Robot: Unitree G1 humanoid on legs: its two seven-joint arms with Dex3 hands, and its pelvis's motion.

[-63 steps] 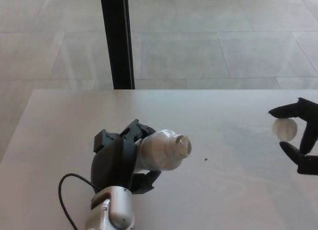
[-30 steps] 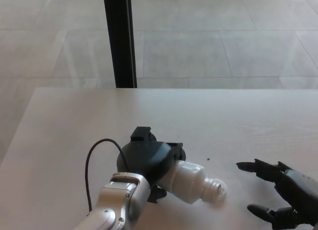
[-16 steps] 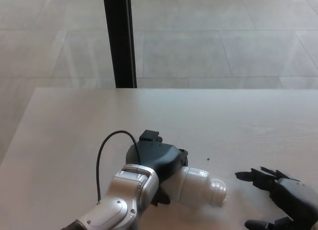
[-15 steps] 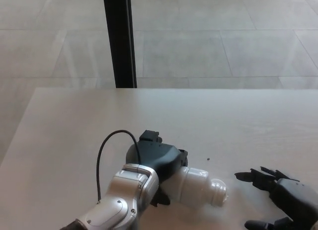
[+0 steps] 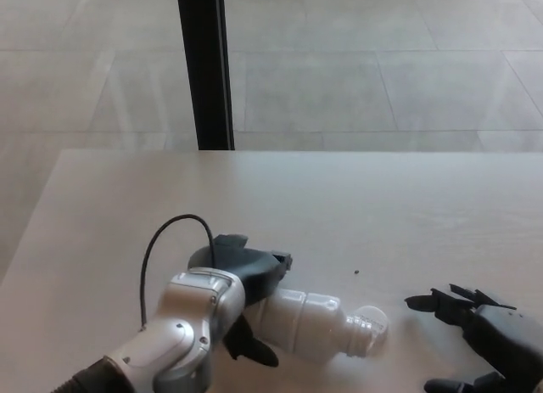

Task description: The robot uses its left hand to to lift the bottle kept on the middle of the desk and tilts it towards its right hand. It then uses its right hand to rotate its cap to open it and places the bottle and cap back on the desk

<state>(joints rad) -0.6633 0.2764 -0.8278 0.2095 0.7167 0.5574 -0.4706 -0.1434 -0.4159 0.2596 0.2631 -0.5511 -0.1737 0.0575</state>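
The white bottle (image 5: 310, 323) lies on its side on the desk (image 5: 382, 215), its open threaded neck pointing right. A small white cap (image 5: 373, 317) rests on the desk, touching the neck. My left hand (image 5: 242, 278) is open around the bottle's base, fingers above it and the thumb (image 5: 252, 350) below. My right hand (image 5: 479, 342) hovers low at the bottom right with its fingers spread, holding nothing, a short gap right of the cap.
A black cable (image 5: 165, 240) loops up from my left wrist. A black vertical post (image 5: 204, 66) stands behind the desk's far edge. A tiny dark speck (image 5: 356, 272) marks the desk. Tiled floor lies beyond.
My left hand has drawn back to the left and down, exposing more of the bottle, which now lies flatter on the desk. The right hand has hardly moved.
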